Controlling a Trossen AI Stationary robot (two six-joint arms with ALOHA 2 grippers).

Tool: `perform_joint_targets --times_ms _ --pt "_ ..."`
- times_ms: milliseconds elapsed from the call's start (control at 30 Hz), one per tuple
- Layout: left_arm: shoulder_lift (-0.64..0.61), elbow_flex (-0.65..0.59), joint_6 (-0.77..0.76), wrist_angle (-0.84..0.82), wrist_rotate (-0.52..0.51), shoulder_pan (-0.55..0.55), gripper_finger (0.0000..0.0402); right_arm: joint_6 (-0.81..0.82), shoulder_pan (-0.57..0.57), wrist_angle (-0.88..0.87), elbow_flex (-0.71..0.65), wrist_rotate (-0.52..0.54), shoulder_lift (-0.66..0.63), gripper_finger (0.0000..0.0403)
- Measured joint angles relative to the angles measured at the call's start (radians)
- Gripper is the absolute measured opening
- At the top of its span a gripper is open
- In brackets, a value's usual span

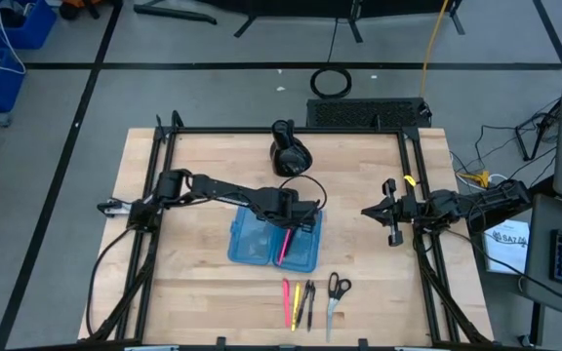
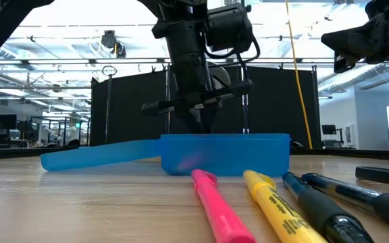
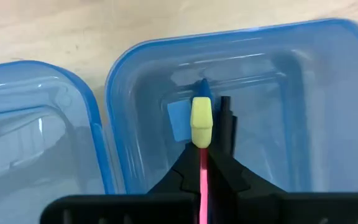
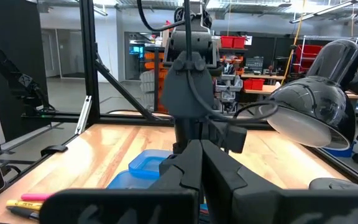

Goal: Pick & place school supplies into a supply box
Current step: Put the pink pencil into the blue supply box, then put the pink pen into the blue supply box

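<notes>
The left gripper (image 3: 202, 163) has its jaws pinching a pink pen (image 3: 202, 180) over the blue supply box (image 1: 305, 255) in the middle of the high view, and letting go crooked could bounce it onto the tabletop (image 1: 203, 292).

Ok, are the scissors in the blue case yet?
No, the scissors lie on the table beside the remaining pens, outside the blue case.
</notes>
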Motion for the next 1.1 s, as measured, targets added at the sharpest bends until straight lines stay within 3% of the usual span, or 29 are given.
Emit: perform_joint_targets --times_ms 200,700,933,1100 --pt "0.021 0.0 -0.009 0.012 -0.005 -0.001 0.0019 0.002 0.0 0.0 0.0 0.0 0.0 0.0" --pt "-0.003 -0.002 -0.006 0.006 -0.015 -0.026 0.0153 0.011 0.0 -0.01 0.0 0.0 0.0 0.0" --pt "-0.138 -0.002 0.057 0.009 -0.052 -0.055 0.0169 0.014 0.0 -0.016 0.0 -0.001 0.003 0.0" --pt "-0.23 0.0 0.037 0.006 -0.071 -0.166 0.017 0.014 0.0 -0.018 0.0 -0.002 0.004 0.0"
